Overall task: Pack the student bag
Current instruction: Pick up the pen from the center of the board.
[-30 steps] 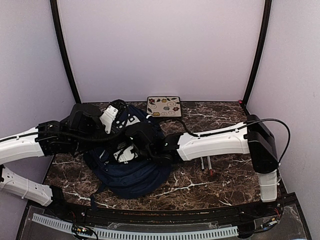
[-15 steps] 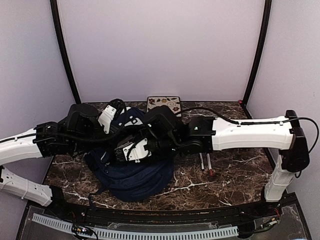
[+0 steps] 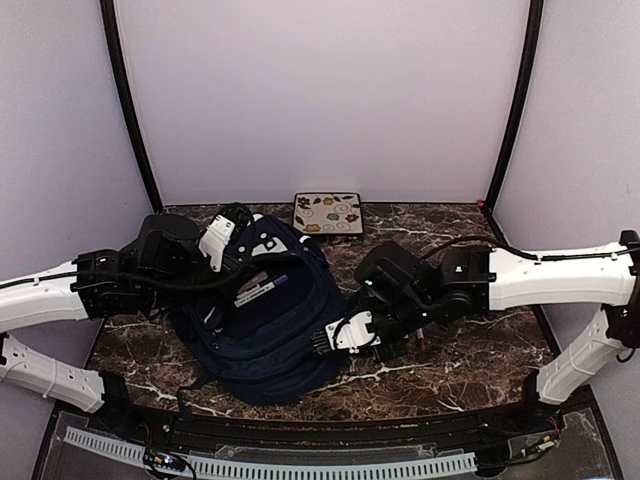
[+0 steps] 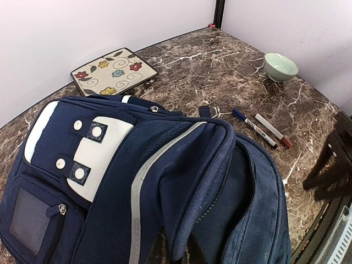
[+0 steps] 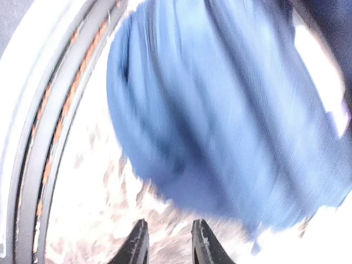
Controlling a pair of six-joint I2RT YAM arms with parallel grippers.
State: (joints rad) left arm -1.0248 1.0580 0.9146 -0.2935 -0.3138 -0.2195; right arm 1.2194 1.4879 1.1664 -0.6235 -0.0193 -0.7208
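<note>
The student bag (image 3: 265, 335) is a navy backpack lying at the left middle of the table; it also fills the left wrist view (image 4: 110, 165). My left gripper (image 4: 184, 245) is shut on the fabric edge of the bag's open mouth and holds it up; in the top view it (image 3: 232, 252) is at the bag's far end. A white and purple marker (image 3: 260, 291) lies in the bag's opening. My right gripper (image 3: 325, 340) is open and empty, low beside the bag's right edge; its wrist view (image 5: 169, 242) is blurred, with blue fabric (image 5: 231, 110) ahead.
A flowered square plate (image 3: 328, 213) lies at the back wall, also in the left wrist view (image 4: 113, 70). Two markers (image 4: 261, 129) lie on the marble right of the bag. A pale green bowl (image 4: 281, 66) stands further right. The table's front rail (image 5: 33, 165) is close to my right gripper.
My right arm has drawn back from over the bag, to the right and nearer the front edge. A marker now lies in the bag's opening. My left gripper still holds the bag.
</note>
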